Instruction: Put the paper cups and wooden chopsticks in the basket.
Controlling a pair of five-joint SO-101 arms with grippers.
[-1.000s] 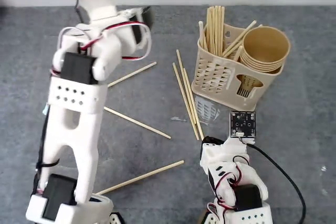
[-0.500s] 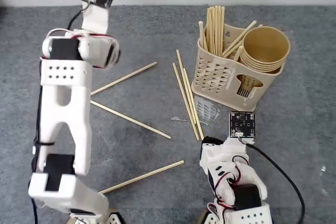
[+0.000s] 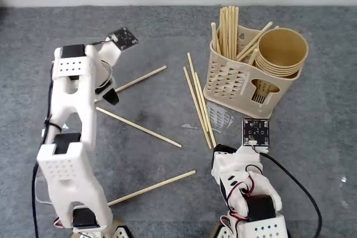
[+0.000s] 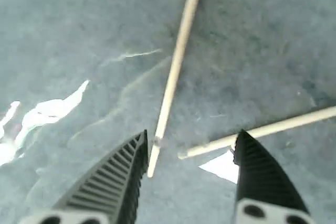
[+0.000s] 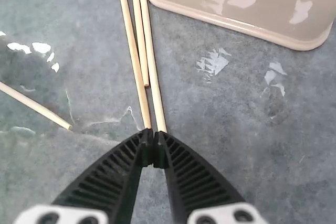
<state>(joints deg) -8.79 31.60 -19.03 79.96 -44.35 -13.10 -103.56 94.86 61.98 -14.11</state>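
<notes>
One table: grey, felt-like top (image 3: 167, 32) that carries everything below.
Two arms: white jointed robot arms; left arm (image 3: 72, 115) stretches up the table's left side, right arm (image 3: 245, 193) sits folded low, near the basket's front.
Basket: beige plastic lattice basket (image 3: 231, 79), upright, on the right part of the table.
Cups: stack of tan paper cups (image 3: 281, 45), nested, upright in the basket's right end.
Sticks in basket: bundle of pale wooden chopsticks (image 3: 228, 26) standing in the left end, a few leaning toward the cups.
Loose trio: three wooden chopsticks (image 3: 198, 101) lying side by side on the table just left of the basket.
Loose singles: upper chopstick (image 3: 142, 78), middle chopstick (image 3: 139, 128) and lower chopstick (image 3: 153, 187), each flat on the table, well apart from the basket.
Left gripper (image 4: 191, 137): black ribbed jaws spread wide, holding nothing, low over the table with the near ends of the upper and middle chopsticks between them.
Right gripper (image 5: 153, 135): jaws closed tip to tip, empty, just short of the trio's near ends.
</notes>
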